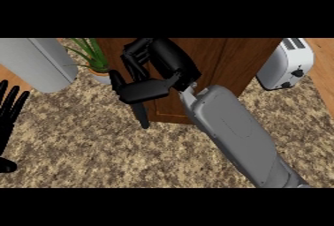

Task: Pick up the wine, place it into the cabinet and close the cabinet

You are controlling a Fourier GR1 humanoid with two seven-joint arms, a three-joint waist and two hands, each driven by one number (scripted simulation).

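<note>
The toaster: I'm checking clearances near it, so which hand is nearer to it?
Right. The right hand is in front of the wooden cabinet, left of the toaster. The left hand rests open at the view's far left edge.

left robot hand [10, 110]: open, fingers up | right robot hand [153, 66]: extended forward, fingers curled

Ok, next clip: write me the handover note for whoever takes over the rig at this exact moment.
Right hand: up against the wooden cabinet, fingers curled; whether they hold anything cannot be seen.
Left hand: open, resting at the view's left edge.
Wine: not visible anywhere in the view; it may be hidden by the right hand or already inside.
Done: cannot confirm placement.
Left: verify the wine is in, and that the cabinet is closed.
</note>
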